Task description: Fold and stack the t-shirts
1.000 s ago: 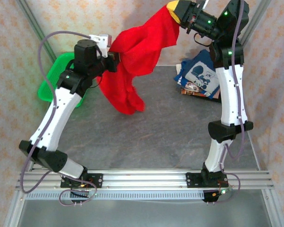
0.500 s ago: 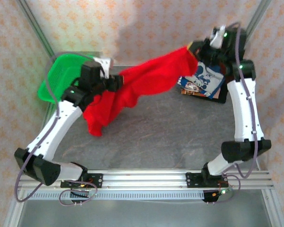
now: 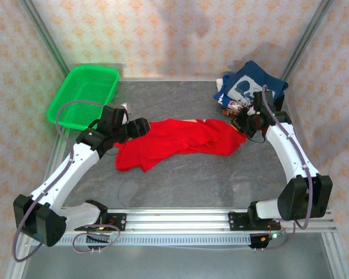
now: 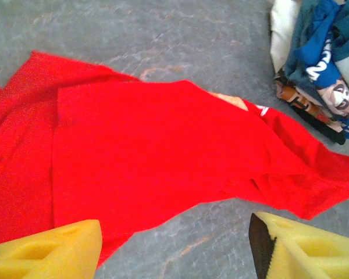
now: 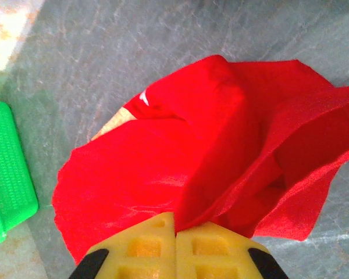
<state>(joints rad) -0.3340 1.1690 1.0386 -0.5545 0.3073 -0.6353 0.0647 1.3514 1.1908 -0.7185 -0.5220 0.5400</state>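
My left gripper (image 4: 174, 247) stands wide, yellow fingers apart over the left end of the red t-shirt (image 3: 180, 139). My right gripper (image 5: 174, 235) is pinched tight on its right edge. The soft cloth lies crumpled in a long strip on the mottled grey table (image 3: 192, 180); a second ago it hung in the air between both claws. Past its right end sits the heap of other tees (image 3: 250, 90), past its left the green mesh basket (image 3: 84, 96).
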